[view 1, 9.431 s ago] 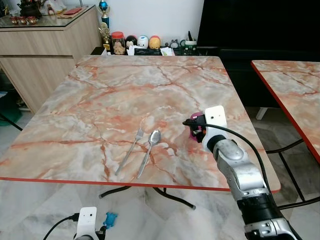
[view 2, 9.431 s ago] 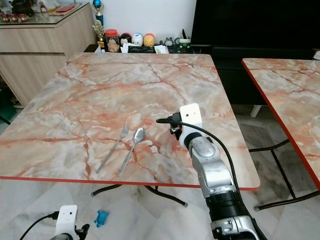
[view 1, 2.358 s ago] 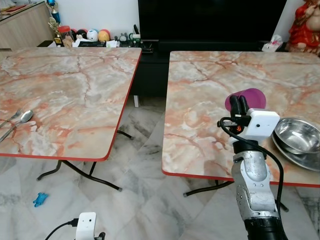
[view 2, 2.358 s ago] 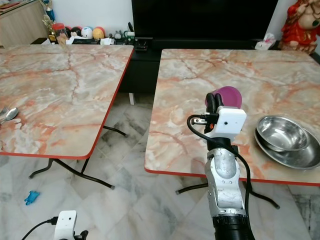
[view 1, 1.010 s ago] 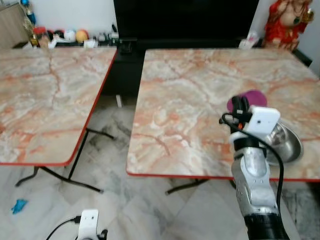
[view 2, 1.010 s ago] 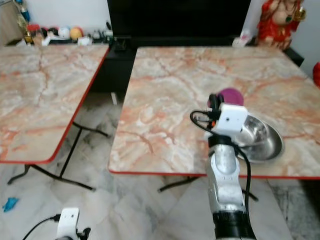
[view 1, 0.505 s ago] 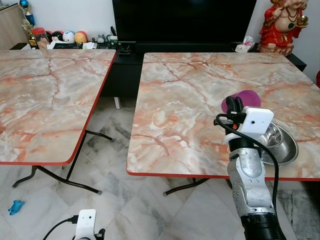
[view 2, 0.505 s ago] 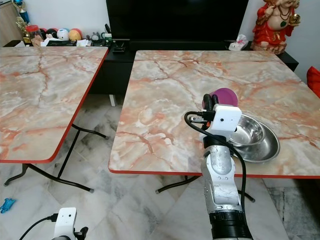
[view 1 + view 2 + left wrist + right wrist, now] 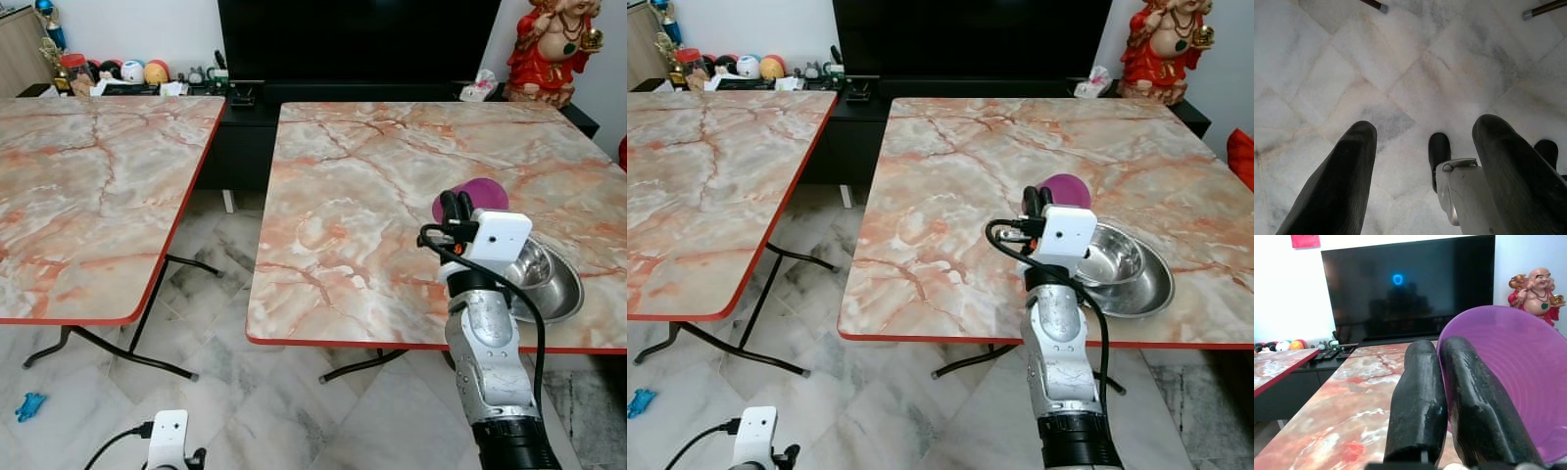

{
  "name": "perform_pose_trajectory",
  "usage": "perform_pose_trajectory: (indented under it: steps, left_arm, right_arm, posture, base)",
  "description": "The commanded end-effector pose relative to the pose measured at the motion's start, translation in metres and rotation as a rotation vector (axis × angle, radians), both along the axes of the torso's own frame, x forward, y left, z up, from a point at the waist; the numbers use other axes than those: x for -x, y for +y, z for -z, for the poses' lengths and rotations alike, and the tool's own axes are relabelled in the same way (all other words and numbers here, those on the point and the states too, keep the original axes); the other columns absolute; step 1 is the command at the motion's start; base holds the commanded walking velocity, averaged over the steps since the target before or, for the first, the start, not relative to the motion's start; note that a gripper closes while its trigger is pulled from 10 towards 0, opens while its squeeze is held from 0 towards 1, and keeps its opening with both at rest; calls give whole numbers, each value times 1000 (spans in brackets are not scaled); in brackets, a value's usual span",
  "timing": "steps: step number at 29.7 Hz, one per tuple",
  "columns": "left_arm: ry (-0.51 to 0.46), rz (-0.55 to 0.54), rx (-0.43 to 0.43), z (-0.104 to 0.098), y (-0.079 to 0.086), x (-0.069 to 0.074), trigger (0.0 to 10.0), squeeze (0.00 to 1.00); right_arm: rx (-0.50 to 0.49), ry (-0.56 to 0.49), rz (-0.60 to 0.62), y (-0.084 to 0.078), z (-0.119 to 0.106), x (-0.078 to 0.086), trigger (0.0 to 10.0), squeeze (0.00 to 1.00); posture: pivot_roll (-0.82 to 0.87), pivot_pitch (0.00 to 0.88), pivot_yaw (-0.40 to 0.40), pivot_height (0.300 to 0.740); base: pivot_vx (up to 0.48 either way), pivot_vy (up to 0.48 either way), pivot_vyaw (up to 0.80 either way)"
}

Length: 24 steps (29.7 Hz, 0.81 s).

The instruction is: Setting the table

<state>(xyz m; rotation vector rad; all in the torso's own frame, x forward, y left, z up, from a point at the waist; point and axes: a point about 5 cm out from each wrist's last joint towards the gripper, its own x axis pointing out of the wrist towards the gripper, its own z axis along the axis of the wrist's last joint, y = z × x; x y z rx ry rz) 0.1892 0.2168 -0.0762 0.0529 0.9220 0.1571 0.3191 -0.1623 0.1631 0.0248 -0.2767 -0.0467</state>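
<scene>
Purple bowl (image 9: 1498, 377) pinched at its rim by my right gripper (image 9: 1442, 396), over the table (image 9: 353, 196) beside the steel bowls (image 9: 1122, 264); I'd keep it level. Left gripper (image 9: 1425, 166) hangs open

You have a smooth, translucent purple plastic bowl (image 9: 1508, 377) pinched between matt black rubbery fingers (image 9: 1418, 401), and right of centre two shiny steel bowls (image 9: 1132, 269) stacked. Both tables (image 9: 362, 186) carry glossy marble-patterned tops edged in red; the floor (image 9: 1400, 73) is polished pale marble tile.
</scene>
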Motion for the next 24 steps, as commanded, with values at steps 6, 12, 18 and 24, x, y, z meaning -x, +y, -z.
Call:
perform_pose_trajectory:
  steps: [6, 12, 18, 24]
  left_arm:
    - [16, -3, 4, 2, 1, 5, 10000, 0]
    - [15, -1, 5, 2, 0, 5, 10000, 0]
    - [13, 0, 5, 2, 0, 4, 10000, 0]
    - [9, 1, 4, 1, 1, 2, 10000, 0]
  right_arm:
    - [18, 14, -12, 2, 0, -1, 10000, 0]
    - [18, 15, -14, 2, 0, -1, 10000, 0]
    - [21, 23, -18, 3, 1, -2, 10000, 0]
    - [20, 28, -19, 4, 2, -2, 10000, 0]
  posture:
    - [-30, 0, 2, 740]
    - [-31, 0, 3, 740]
    - [-29, 0, 2, 740]
    - [-30, 0, 4, 740]
  base:
    - [274, 0, 0]
    - [289, 0, 0]
    - [301, 0, 0]
    - [307, 0, 0]
